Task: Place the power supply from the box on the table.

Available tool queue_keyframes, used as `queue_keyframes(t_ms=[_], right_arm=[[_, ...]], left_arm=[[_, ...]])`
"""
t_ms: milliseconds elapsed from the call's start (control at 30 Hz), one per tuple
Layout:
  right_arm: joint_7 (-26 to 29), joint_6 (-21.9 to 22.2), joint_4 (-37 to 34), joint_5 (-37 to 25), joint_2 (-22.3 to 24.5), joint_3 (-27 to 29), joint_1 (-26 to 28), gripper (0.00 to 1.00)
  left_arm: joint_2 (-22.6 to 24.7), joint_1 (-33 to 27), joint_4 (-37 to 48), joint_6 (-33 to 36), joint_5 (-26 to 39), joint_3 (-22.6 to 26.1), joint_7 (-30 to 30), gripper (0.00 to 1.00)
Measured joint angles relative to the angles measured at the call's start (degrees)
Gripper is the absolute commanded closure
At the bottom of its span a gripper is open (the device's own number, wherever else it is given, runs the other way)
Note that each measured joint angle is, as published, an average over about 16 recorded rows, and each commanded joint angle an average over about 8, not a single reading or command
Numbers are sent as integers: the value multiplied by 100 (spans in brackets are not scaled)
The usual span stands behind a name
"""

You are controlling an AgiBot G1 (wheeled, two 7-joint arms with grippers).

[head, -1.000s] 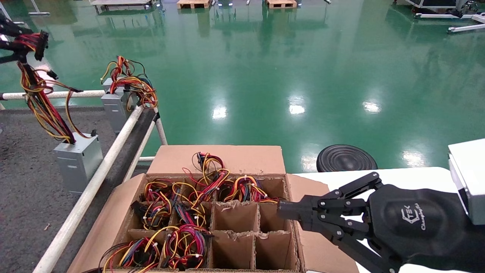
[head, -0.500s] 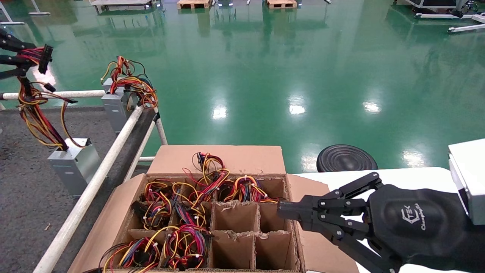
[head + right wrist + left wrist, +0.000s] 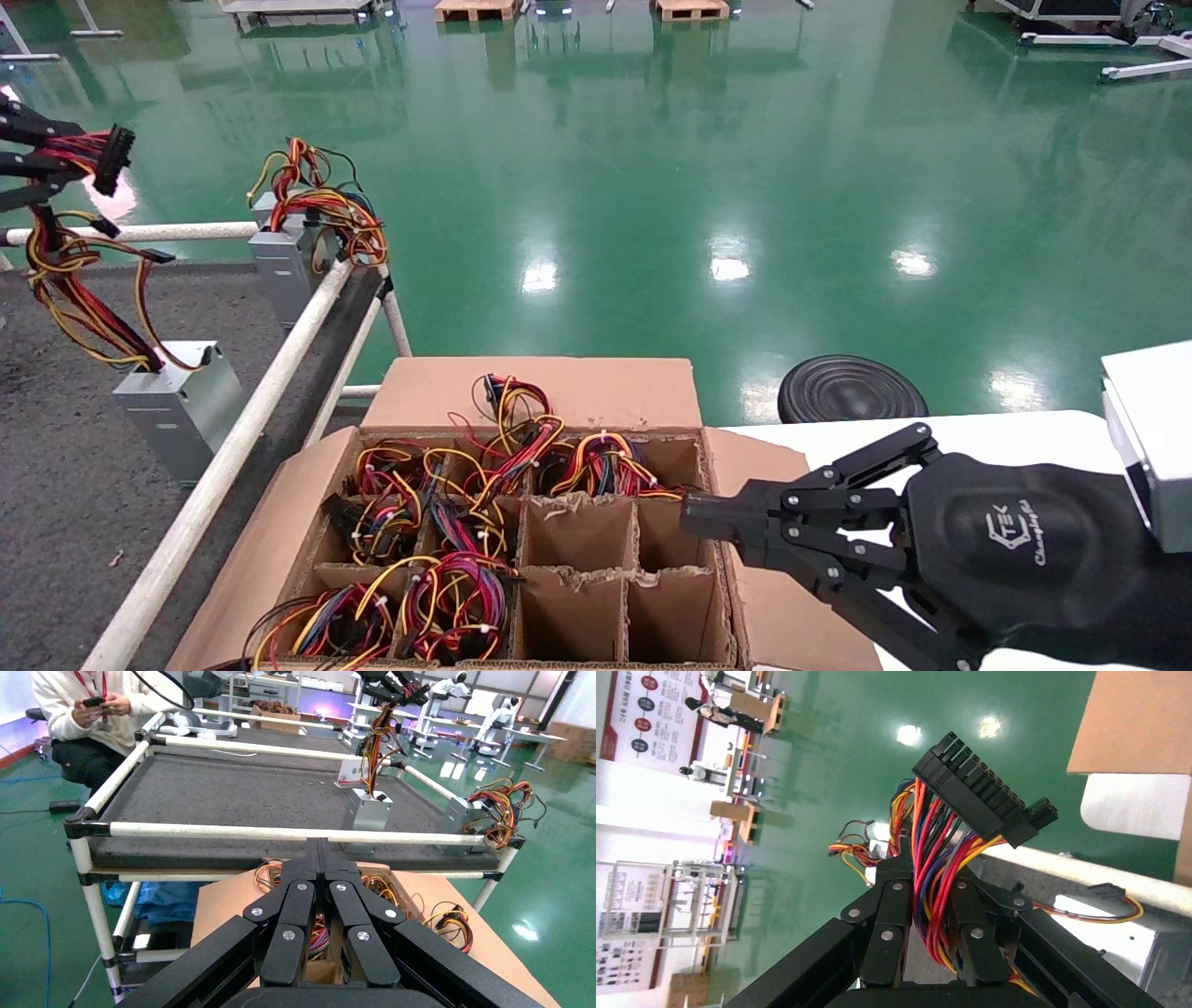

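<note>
On the counter [image 3: 56,485], we have the supply [image 3: 177,396] resting on its base, left gripper [image 3: 932,913] fingers pinching its limp wire bundle [image 3: 70,289]; judge the case heavy and rigid, so hold wires near their root; right gripper [image 3: 712,527] fingers pressed together.

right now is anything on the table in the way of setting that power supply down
Nothing visible is in the way. The left gripper holds the wire bundle, with the power supply standing on the bare table. The other grey unit stands apart near the far rail. The right gripper stays by the box.
</note>
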Motion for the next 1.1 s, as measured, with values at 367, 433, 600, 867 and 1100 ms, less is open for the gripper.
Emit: queue_keyframes(t_ms=[367,433,600,867,1100], right_arm=[[0,0,0,0,0,0,0,100],[0,0,0,0,0,0,0,100],[0,0,0,0,0,0,0,82],[0,0,0,0,0,0,0,61],[0,0,0,0,0,0,0,65]], left_arm=[[10,93,-13,77,-28,-24,-101,0],[14,108,-18,89,-33,-28,-115,0],[25,144,-31,120,-48,-39,-148,0],[40,205,-54,170,-78,-61,-195,0],[45,250,-76,211,-110,-83,-224,0]])
